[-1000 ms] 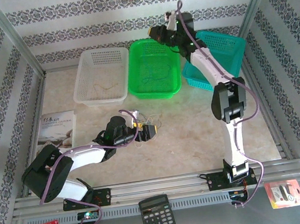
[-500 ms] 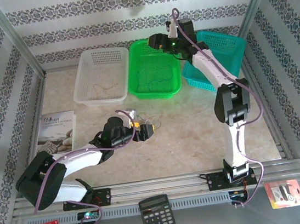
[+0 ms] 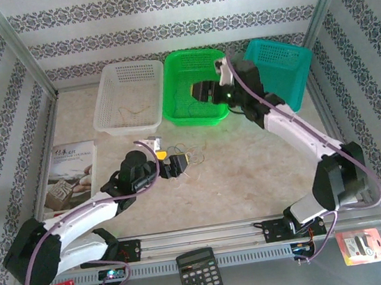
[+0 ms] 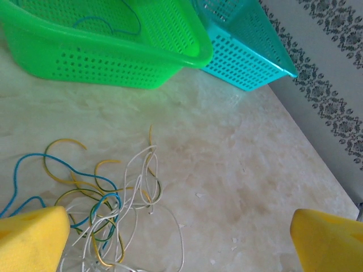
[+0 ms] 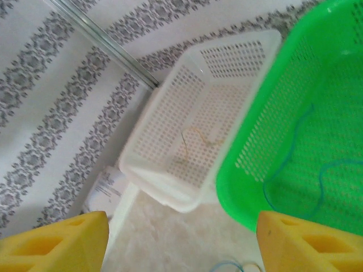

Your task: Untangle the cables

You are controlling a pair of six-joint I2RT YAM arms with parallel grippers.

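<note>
The cables (image 4: 108,209), where do they lie?
— In a loose tangle of yellow, blue and white strands on the table (image 3: 264,168), in front of the green basket (image 3: 198,118). One blue strand (image 5: 289,153) lies apart inside that basket. A tan strand (image 5: 195,139) lies in the white basket (image 5: 170,190) beside it.

And the left claw (image 4: 181,249)?
— Its jaws stand wide apart with nothing between them. It hangs low over the table. In its wrist view the tangle is just beside the pad at the left edge, and whether that pad touches a strand cannot be told.

The right claw (image 5: 181,246)?
— It is also spread apart and empty, held over the green basket, with the teal basket (image 3: 285,60) on its right in the top view.
</note>
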